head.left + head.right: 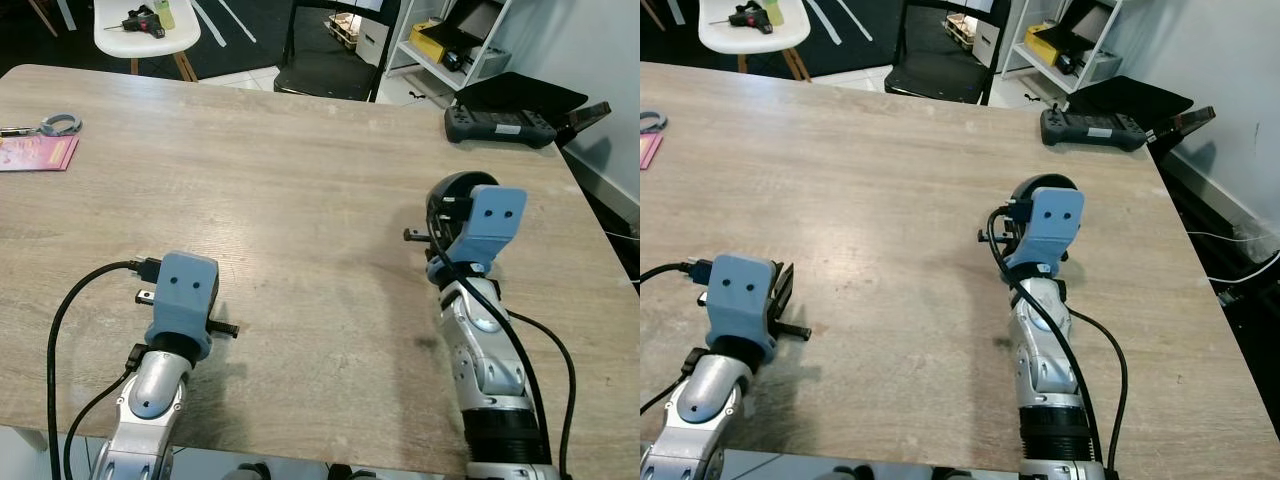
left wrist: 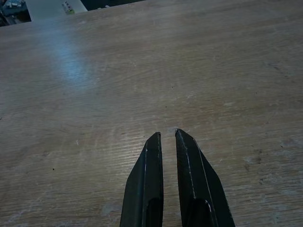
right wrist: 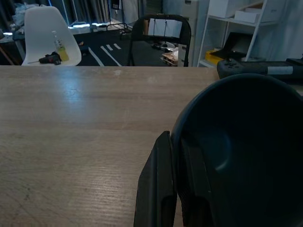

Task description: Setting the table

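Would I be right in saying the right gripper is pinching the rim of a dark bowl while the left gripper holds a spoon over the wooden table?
Not quite: the left gripper holds nothing, as the left wrist view shows nearly closed fingers over bare table. The right gripper does pinch the dark bowl by its rim.

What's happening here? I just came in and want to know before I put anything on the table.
The robot is setting the wooden table. Its right gripper is shut on the rim of a dark bowl, one finger inside and one outside, at the table's right side. The left gripper hovers over bare wood, fingers nearly together, holding nothing.
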Available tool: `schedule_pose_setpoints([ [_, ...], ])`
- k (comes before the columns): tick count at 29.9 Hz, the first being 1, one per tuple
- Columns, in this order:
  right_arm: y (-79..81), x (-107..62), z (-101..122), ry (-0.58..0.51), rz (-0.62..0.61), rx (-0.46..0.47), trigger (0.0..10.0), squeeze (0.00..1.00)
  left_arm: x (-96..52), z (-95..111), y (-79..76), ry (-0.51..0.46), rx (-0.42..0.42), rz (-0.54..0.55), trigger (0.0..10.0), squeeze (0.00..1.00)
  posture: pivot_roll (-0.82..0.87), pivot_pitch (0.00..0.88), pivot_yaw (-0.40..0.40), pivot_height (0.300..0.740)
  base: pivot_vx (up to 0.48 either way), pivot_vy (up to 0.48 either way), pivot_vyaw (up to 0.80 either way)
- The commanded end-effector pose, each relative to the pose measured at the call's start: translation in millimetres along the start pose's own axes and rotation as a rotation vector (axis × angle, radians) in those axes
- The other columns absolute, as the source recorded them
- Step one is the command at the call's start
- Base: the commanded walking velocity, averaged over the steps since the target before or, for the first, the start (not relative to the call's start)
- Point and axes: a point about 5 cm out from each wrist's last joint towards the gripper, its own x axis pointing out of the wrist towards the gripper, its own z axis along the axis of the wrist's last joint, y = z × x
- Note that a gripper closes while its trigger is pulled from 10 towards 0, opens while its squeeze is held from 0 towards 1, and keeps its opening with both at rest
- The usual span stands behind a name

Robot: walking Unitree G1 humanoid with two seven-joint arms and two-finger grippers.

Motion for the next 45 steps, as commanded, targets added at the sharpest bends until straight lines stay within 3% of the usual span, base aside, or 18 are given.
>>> schedule_pose_setpoints([
  [1,-3.7,-3.7,-0.4,0.004,-0.016,-0.014,10.0,0.0,-1.8,-6.3,-1.7,0.03,-0.011,-0.004,10.0,0.0,0.11,0.14,0.005,0.74,0.0,0.0,0.0],
  [45,-9.6,-8.8,-7.8,0.047,-0.031,-0.026,10.0,0.0,-0.4,-6.8,-4.4,0.026,-0.006,-0.018,10.0,0.0,0.1,0.136,0.01,0.74,-0.305,0.0,0.0],
])
